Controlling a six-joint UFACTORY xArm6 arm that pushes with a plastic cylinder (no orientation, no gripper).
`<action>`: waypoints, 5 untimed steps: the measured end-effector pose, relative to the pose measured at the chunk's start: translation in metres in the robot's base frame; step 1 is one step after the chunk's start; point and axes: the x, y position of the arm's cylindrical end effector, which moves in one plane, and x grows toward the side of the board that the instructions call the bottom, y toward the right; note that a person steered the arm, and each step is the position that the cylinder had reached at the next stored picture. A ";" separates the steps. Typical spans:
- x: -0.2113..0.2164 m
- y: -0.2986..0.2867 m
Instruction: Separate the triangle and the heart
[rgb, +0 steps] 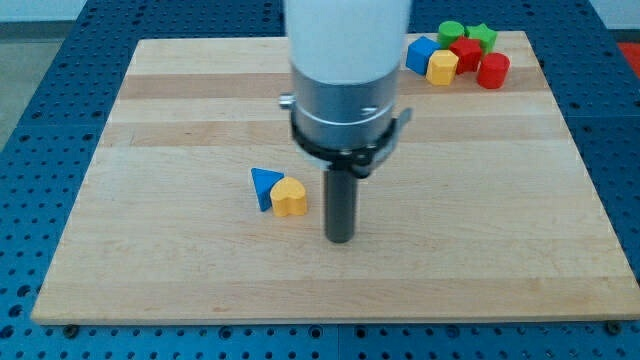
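Note:
A blue triangle and a yellow heart lie touching each other a little left of the board's middle, the triangle on the left. My tip stands on the board just to the right of the heart and slightly lower in the view, with a small gap between them.
At the board's top right corner sits a cluster: a blue block, a yellow block, a red block, a red cylinder, a green cylinder and a green star. The wooden board lies on a blue perforated table.

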 end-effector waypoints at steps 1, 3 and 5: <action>0.000 -0.030; -0.068 -0.055; -0.155 -0.105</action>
